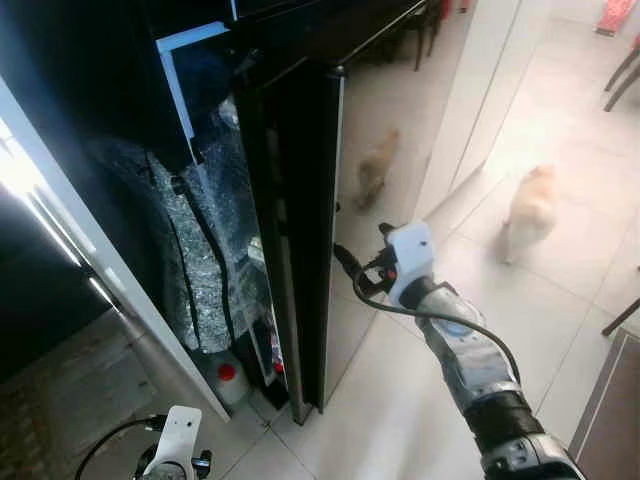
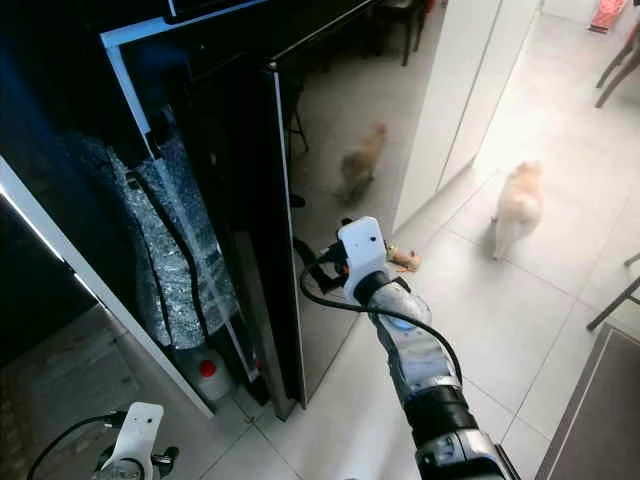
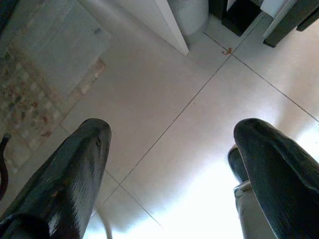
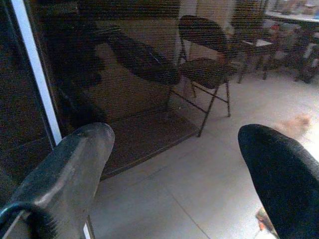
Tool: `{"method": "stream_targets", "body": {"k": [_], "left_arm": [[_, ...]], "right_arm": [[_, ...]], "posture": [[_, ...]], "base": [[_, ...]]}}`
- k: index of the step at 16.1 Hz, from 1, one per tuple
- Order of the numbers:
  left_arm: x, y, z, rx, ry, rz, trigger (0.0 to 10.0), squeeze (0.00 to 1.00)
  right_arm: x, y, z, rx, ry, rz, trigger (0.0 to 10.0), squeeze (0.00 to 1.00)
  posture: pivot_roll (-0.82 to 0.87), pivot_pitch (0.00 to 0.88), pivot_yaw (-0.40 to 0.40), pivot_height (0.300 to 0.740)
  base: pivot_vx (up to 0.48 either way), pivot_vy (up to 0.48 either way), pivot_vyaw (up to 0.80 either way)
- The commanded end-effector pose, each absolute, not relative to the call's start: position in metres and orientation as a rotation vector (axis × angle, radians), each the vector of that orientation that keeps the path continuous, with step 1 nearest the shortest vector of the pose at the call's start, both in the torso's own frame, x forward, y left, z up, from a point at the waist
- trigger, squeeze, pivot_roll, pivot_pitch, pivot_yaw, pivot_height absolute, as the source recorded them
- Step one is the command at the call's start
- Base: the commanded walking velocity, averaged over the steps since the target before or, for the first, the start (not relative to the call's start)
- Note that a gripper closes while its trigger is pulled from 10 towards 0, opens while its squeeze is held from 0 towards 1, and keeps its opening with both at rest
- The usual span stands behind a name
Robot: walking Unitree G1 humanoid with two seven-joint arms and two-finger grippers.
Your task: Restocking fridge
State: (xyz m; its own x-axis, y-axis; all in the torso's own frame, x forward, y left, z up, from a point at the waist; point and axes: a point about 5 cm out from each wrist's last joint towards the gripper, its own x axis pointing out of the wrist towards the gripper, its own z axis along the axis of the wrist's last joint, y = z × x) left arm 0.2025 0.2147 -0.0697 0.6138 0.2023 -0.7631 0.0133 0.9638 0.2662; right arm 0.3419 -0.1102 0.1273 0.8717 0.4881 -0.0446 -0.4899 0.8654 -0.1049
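Observation:
The black fridge stands with its glossy door [image 1: 300,250] ajar. Inside the gap are silvery foil-wrapped packs [image 1: 200,270] and, at the bottom, a white bottle with a red cap [image 1: 228,380]. My right gripper [image 1: 348,268] is raised against the door's shiny front face, close to its edge, open and holding nothing. In the right wrist view its two fingers [image 4: 75,164] stand wide apart before the reflecting door. My left arm [image 1: 180,445] hangs low by the fridge's foot. Its left gripper [image 3: 169,149] points at the tiled floor, open and empty.
A pale cat [image 1: 530,210] walks on the tiles to the right, mirrored in the door [image 1: 375,165]. A white open door panel [image 1: 90,260] slants on the left. A patterned rug [image 3: 45,69] lies by the fridge. Chair legs [image 1: 620,70] and a dark floor mat's corner [image 1: 610,420] are on the right.

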Motion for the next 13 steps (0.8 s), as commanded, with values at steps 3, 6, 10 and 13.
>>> {"method": "stream_targets", "body": {"k": [3, 6, 10, 13], "left_arm": [[0.196, 0.215, -0.073, 0.26, 0.932, 0.116, 10.0, 0.0], [0.195, 0.214, -0.074, 0.26, 0.935, 0.114, 10.0, 0.0], [0.196, 0.214, -0.074, 0.26, 0.935, 0.111, 10.0, 0.0], [0.196, 0.216, -0.073, 0.262, 0.934, 0.112, 10.0, 0.0]], "right_arm": [[0.347, -0.099, 0.13, -0.103, 0.012, 0.543, 10.0, 0.0], [0.351, -0.096, 0.131, -0.099, 0.011, 0.554, 10.0, 0.0], [0.355, -0.094, 0.13, -0.075, 0.012, 0.563, 10.0, 0.0], [0.36, -0.09, 0.133, -0.079, 0.01, 0.575, 10.0, 0.0]], "posture": [[-0.29, 0.034, 0.045, 0.74], [-0.29, 0.033, 0.047, 0.74], [-0.29, 0.027, 0.049, 0.74], [-0.29, 0.027, 0.053, 0.74]], "base": [[0.0, 0.0, 0.0], [0.0, 0.0, 0.0], [0.0, 0.0, 0.0], [0.0, 0.0, 0.0]]}}
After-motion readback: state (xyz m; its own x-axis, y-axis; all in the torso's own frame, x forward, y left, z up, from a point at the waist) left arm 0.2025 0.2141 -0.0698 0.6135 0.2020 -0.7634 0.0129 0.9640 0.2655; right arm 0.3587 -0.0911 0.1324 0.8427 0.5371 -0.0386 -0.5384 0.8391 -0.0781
